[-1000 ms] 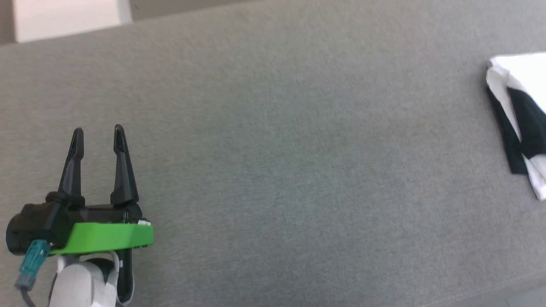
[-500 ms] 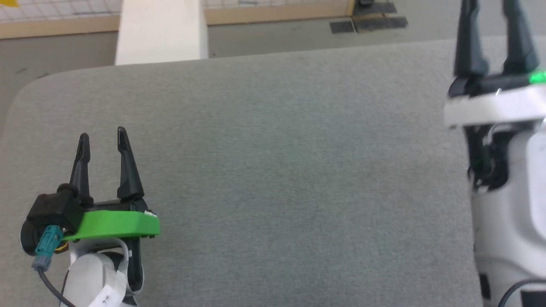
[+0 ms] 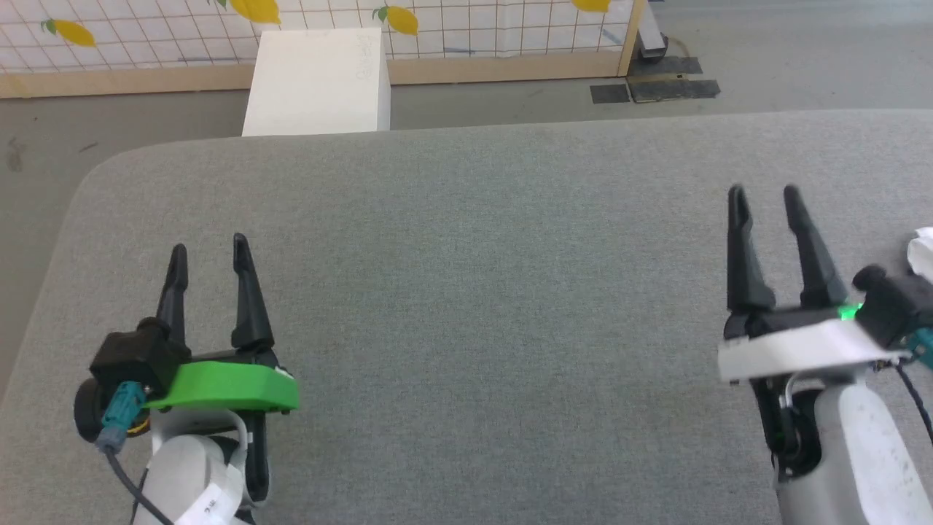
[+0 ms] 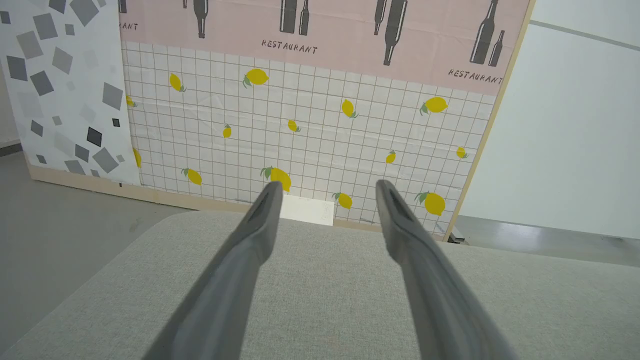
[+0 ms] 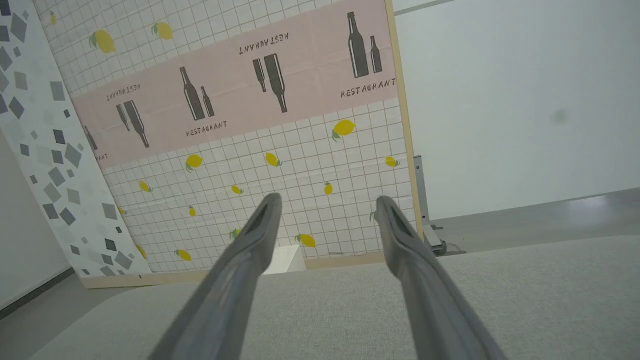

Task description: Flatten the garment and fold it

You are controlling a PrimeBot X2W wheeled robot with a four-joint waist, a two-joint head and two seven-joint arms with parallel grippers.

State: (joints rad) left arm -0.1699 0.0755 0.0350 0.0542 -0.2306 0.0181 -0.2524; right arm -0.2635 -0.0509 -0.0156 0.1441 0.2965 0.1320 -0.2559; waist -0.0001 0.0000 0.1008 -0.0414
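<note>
Garment (image 3: pixel 923 251) at far right edge; left hand (image 3: pixel 208 246), right hand (image 3: pixel 764 193) hover over grey surface (image 3: pixel 466 306), pointing forward, both open, empty.

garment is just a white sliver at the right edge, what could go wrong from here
Little of the garment is in frame, beside the open right gripper, so a grasp now could miss or bunch it. The open left gripper sits far across the grey pad; its reach may fall short.
</note>
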